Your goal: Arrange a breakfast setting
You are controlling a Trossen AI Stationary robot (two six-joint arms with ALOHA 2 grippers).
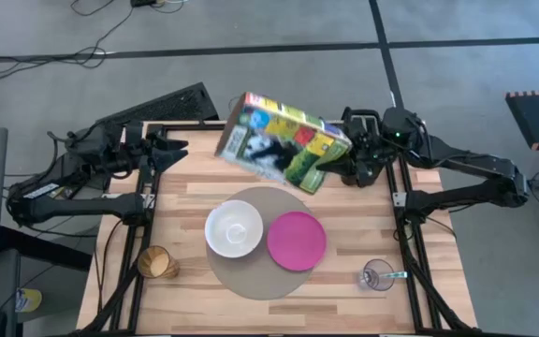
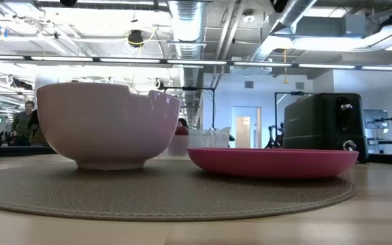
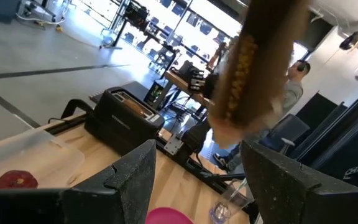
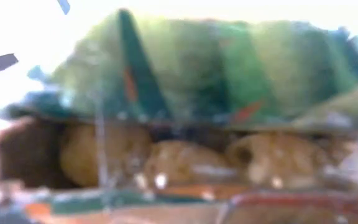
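While the cereal box (image 1: 284,140) is held tilted in the upper middle of the high view, above the far part of the table (image 1: 195,192), a spill is judged the chief risk: the box hangs short of the white bowl (image 1: 233,228), so cereal released now would likely fall on the round mat (image 1: 251,281) or the bare wood. A slip of the box onto the magenta plate (image 1: 297,240) is also conceivable if the grip is weak.

The right claw (image 1: 349,154) is seen at the box's right end, closed partway on it; in the right wrist view the frame is filled by the box and its printed cereal. The left claw (image 3: 194,180) is parked at the upper left of the high view, its fingers standing apart with nothing between them.

Bowl and plate are set side by side on the mat at centre. The clear glass (image 1: 376,276), with the teal-handled spoon (image 1: 393,275) in it, is placed at the lower right. An amber cup (image 1: 155,263) is found at the lower left. The black toaster (image 3: 124,115) and a small red apple (image 3: 15,180) are shown in the left wrist view.
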